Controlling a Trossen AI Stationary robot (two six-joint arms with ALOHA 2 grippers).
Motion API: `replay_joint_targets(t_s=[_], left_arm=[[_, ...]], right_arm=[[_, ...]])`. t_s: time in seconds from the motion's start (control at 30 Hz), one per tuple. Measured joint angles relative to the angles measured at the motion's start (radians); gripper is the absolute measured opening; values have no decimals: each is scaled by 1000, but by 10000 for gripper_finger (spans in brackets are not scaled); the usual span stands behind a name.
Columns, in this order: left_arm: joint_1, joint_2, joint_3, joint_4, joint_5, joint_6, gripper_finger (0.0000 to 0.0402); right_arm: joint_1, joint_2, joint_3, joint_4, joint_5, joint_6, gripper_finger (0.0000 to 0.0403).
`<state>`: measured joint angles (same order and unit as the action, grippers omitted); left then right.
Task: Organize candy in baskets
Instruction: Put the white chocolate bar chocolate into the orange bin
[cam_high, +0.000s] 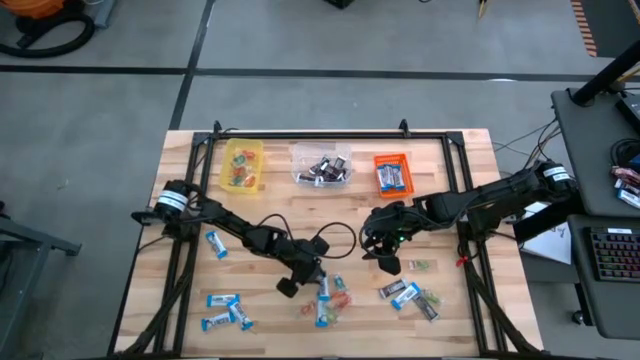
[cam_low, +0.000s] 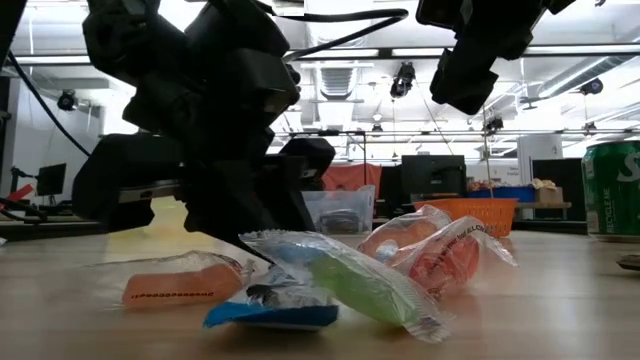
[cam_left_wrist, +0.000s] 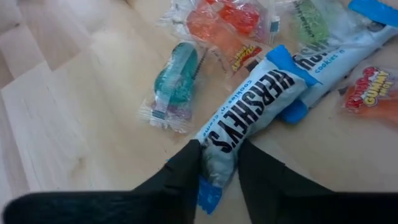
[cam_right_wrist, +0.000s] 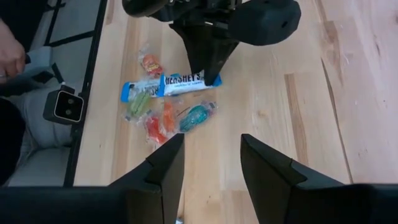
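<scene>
A blue-and-white candy bar (cam_left_wrist: 255, 102) lies in a small heap of wrapped sweets (cam_high: 335, 300) near the table's middle front, beside a second such bar (cam_left_wrist: 348, 46). My left gripper (cam_left_wrist: 219, 168) is down at this heap, shut on the bar's near end. My right gripper (cam_right_wrist: 211, 165) hangs open above the table, right of centre (cam_high: 385, 255), with nothing between its fingers. Three baskets stand in a row at the far side: yellow (cam_high: 243, 165), clear (cam_high: 321, 165), orange (cam_high: 392, 173), each with candy inside. My left gripper pinches the bar's near end (cam_left_wrist: 217, 152) between its two fingers, one on each long edge, just short of the blue crimped tip. The fingers (cam_left_wrist: 186, 171) slant down from the table's left and far side. The bar runs on away from them and lies on the table.
More blue-and-white bars (cam_high: 215, 243) lie at the front left (cam_high: 222, 300) and near the left arm; other sweets lie at the front right (cam_high: 410, 295). A green can (cam_low: 612, 190) stands at the right in the low view. A teal sweet (cam_left_wrist: 177, 84) lies beside the held bar.
</scene>
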<state>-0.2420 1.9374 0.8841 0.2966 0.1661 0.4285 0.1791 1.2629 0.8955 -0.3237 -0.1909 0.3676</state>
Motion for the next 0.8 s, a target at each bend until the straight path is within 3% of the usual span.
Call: replay_joint_targets(t_s=[0.23,0.37,0.47,0.53,0.63,0.7,0.8], left_arm=[[1,-9,-1,-14,-21,4,16],[6,-38,-4,-55,-28,-13,7],[11,-69,-7,-82,-56,-39,6],[11,-96,-7,-83,-155,-80,5],[11,-136,-5,-120,-393,-125,5],[7,-151,-5,-129,-541,-143,5],[2,-169,3,-115,-625,-142,4]], right_arm=[[5,1,-9,35,5,-7,140],[26,2,-50,152,12,-32,144],[49,8,-77,215,75,-45,142],[67,10,-98,232,164,-24,139],[84,17,-122,260,308,78,135],[86,27,-129,256,348,153,135],[87,69,-129,286,352,233,145]])
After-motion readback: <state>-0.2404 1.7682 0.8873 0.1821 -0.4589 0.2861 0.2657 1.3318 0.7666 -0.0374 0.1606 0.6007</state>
